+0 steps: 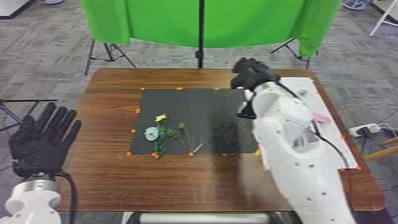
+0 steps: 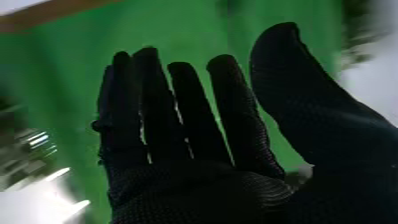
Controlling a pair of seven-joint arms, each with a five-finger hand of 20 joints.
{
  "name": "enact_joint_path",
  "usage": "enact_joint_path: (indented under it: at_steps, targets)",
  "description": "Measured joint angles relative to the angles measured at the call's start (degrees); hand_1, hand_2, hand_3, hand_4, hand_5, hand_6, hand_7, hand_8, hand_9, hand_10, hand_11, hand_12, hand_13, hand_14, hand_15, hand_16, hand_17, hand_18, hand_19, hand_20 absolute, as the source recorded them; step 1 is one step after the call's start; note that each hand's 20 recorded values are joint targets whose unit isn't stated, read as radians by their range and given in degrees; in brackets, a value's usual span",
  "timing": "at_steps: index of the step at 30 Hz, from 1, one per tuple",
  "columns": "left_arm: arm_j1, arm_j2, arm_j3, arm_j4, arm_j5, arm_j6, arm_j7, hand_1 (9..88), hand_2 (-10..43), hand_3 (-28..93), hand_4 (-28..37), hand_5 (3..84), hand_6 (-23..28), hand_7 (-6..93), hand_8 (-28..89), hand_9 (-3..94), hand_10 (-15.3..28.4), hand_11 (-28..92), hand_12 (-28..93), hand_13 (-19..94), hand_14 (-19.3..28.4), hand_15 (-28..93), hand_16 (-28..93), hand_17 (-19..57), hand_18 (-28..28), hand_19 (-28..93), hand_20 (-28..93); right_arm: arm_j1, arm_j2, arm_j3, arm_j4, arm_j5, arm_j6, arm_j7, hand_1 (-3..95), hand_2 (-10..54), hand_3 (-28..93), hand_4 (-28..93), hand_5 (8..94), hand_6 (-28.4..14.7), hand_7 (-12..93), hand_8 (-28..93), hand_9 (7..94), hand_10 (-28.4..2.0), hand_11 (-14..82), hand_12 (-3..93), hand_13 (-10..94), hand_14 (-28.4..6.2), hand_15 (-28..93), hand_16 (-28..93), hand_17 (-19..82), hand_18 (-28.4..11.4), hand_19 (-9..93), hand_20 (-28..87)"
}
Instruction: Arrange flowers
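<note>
In the head view, my right hand [image 1: 252, 75] is over the far right part of the table, near the black mat's [image 1: 191, 107] far right corner. In the right wrist view, the right hand [image 2: 200, 170] has its fingers straight and holds nothing. Flowers lie on the mat's left half: a yellow flower [image 1: 161, 118], a pale blue flower [image 1: 151, 133] and thin green stems [image 1: 187, 136]. A pink flower [image 1: 321, 118] rests on the white sheet [image 1: 335, 141], partly beside the right arm. My left hand [image 1: 43, 140] is open off the table's left side, fingers pointing forward.
The brown wooden table [image 1: 178, 182] has small orange markers around the mat. Beyond its far edge hangs a green cloth [image 1: 213, 25] on stands. The right arm covers part of the white sheet. A white plug with cables [image 1: 365, 129] is past the right edge.
</note>
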Motion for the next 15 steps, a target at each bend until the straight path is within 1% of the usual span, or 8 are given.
enact_joint_path:
  at_steps: [3, 6, 8, 10, 15]
  targets:
    - [0.46, -0.06, -0.33, -0.06, 0.0, 0.0, 0.12, 24.1, 16.2, 79, -28.3, 45.9, 8.2, 11.3, -9, 40.7, 14.1, 18, 9, 34, 12.9, 23, -3, -4.4, 12.8, 32, 13, -3.57, 5.99, 5.55, -0.58, 0.05, 0.13, 0.69, 44.3, -9.5, 82, -28, 45.8, -6.9, 10, -10, 41.7, -18.6, 6.8, 14.1, 37, -17.4, 21, 16, 21, -22.0, 73, 32]
    - [0.5, -0.13, -0.33, -0.07, 0.0, 0.0, 0.16, 24.1, 16.2, 79, -28.3, 45.9, 8.2, 11.3, -9, 40.7, 14.0, 18, 9, 34, 12.9, 23, -3, -4.4, 12.8, 32, 13, -7.46, 10.23, 11.06, -0.57, 1.13, -0.34, 2.46, 44.1, -9.5, 82, -28, 44.9, -7.0, 10, -10, 41.1, -18.6, 7.0, 14.1, 36, -17.6, 21, 17, 20, -22.0, 73, 32]
    - [0.53, -0.19, -0.33, -0.11, 0.0, 0.01, 0.16, 24.1, 16.3, 79, -28.3, 45.9, 8.2, 11.2, -9, 40.7, 14.1, 18, 9, 34, 12.8, 23, -3, -4.4, 12.8, 32, 13, -9.48, 11.97, 14.07, -0.33, 2.91, -0.68, 5.3, 43.7, -9.5, 82, -28, 44.6, -6.9, 10, -10, 39.9, -18.6, 6.8, 13.9, 36, -17.7, 21, 17, 20, -21.9, 73, 32]
    - [0.58, -0.24, -0.33, -0.15, 0.0, 0.04, 0.23, 24.1, 16.3, 79, -28.3, 45.9, 8.1, 11.3, -9, 40.7, 14.0, 18, 10, 34, 12.8, 23, -3, -4.4, 12.8, 32, 13, -10.56, 13.31, 15.64, 0.65, 3.59, -0.7, 7.42, 42.9, -9.5, 81, -28, 43.1, -6.8, 10, -9, 37.6, -18.3, 6.6, 13.9, 33, -17.5, 20, 17, 18, -21.7, 71, 31]
    - [0.59, -0.38, -0.25, -0.19, 0.0, 0.08, 0.39, 24.1, 16.3, 79, -28.3, 46.0, 8.1, 11.4, -10, 40.7, 14.0, 18, 10, 34, 12.8, 23, -3, -4.4, 12.8, 32, 13, -10.14, 14.71, 15.98, 6.11, 2.75, -0.71, 7.06, 42.8, -9.5, 82, -28, 42.5, -6.6, 10, -10, 36.4, -17.8, 5.9, 13.5, 34, -17.1, 19, 18, 18, -21.7, 71, 32]
